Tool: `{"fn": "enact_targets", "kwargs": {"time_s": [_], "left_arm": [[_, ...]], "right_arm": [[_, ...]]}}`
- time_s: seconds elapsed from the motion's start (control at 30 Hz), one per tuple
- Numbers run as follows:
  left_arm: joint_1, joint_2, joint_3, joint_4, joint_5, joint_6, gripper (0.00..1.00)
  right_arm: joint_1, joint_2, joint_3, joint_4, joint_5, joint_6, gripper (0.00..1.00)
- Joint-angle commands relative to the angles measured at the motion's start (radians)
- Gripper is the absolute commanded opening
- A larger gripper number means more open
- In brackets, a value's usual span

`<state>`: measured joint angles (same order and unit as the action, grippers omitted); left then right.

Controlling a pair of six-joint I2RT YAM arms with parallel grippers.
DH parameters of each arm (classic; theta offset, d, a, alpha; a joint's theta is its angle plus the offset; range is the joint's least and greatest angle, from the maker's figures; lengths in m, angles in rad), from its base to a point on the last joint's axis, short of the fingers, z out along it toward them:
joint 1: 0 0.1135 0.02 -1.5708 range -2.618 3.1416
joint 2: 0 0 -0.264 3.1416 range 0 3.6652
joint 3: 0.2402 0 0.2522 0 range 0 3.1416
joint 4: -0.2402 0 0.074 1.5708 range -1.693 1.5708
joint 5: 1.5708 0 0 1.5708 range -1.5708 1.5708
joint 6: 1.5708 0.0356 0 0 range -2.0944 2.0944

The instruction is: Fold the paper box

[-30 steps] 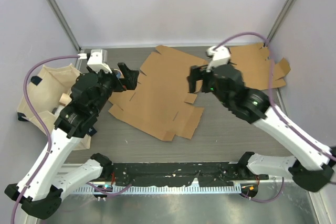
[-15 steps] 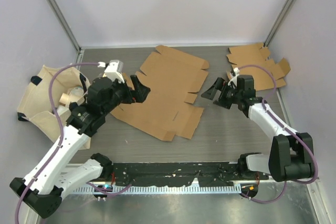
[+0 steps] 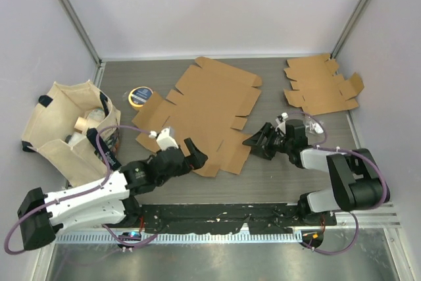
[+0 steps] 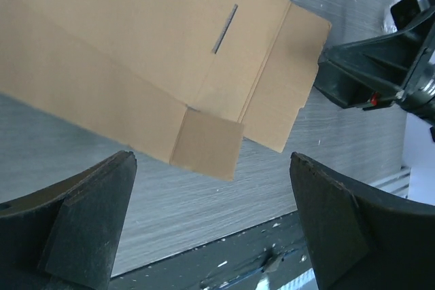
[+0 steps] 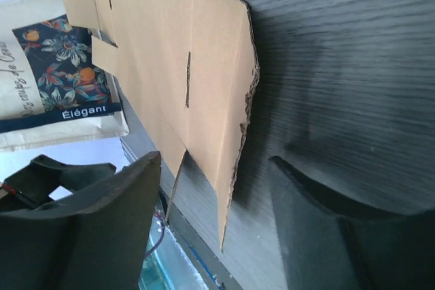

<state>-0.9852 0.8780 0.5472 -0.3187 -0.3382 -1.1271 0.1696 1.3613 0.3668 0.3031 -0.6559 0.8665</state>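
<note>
A dark gray surface (image 3: 270, 77) sits between plain pale walls (image 3: 217, 11). Thin metal posts (image 3: 71, 14) stand in the back corners. The light is soft.

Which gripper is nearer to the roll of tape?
Left. The left gripper sits nearer the bases and right of the roll of tape; the right gripper is much farther right.

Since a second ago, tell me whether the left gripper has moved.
Yes. The left gripper has pulled back toward the near edge of the table, from the far left edge of the flat cardboard box to its near corner.
</note>
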Motion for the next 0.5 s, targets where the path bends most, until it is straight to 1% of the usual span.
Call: {"fn": "enact_targets", "kwargs": {"time_s": [0.0,0.03,0.07,0.1,0.13,0.17,0.2,0.23,0.27,0.3,0.33,0.37,0.4,0.43,0.47], "left_arm": [[-0.167,-0.013,-0.056,0.013,-0.416,-0.384,1.00],[-0.174,0.011,-0.053,-0.026,-0.441,-0.470,1.00],[-0.176,0.031,-0.047,-0.054,-0.453,-0.508,1.00],[-0.176,0.048,-0.032,-0.086,-0.455,-0.552,1.00],[-0.176,0.079,-0.027,-0.156,-0.455,-0.606,1.00],[-0.176,0.090,-0.027,-0.180,-0.449,-0.687,1.00],[-0.176,0.095,-0.050,-0.193,-0.446,-0.738,1.00],[-0.176,0.098,-0.075,-0.198,-0.440,-0.790,1.00],[-0.175,0.085,-0.108,-0.165,-0.440,-0.868,1.00],[-0.176,0.073,-0.194,-0.104,-0.452,-0.888,1.00],[-0.176,0.059,-0.238,0.037,-0.464,-0.904,1.00],[-0.175,0.044,-0.280,0.103,-0.478,-0.919,1.00],[-0.175,0.042,-0.324,0.143,-0.516,-0.956,1.00],[-0.175,0.042,-0.332,0.182,-0.536,-0.956,1.00],[-0.175,0.044,-0.329,0.172,-0.554,-0.959,1.00]], "right_arm": [[0.051,0.097,-0.066,0.364,0.027,0.144,0.62],[0.056,0.137,-0.081,0.423,0.022,0.211,0.59],[0.064,0.156,-0.098,0.558,0.021,0.250,0.55],[0.074,0.169,-0.121,0.605,0.022,0.279,0.44],[0.079,0.182,-0.124,0.626,0.022,0.311,0.37],[0.083,0.182,-0.126,0.646,0.032,0.318,0.29],[0.085,0.177,-0.129,0.648,0.036,0.327,0.10],[0.084,0.168,-0.129,0.650,0.039,0.333,0.03],[0.085,0.147,-0.129,0.642,0.044,0.342,0.01],[0.085,0.131,-0.128,0.630,0.047,0.345,0.01],[0.085,0.118,-0.126,0.614,0.048,0.345,0.01],[0.087,0.095,-0.126,0.604,0.047,0.353,0.01],[0.085,0.087,-0.129,0.604,0.047,0.358,0.01],[0.084,0.081,-0.131,0.597,0.044,0.361,0.01],[0.085,0.072,-0.132,0.597,0.039,0.368,0.01]]}}
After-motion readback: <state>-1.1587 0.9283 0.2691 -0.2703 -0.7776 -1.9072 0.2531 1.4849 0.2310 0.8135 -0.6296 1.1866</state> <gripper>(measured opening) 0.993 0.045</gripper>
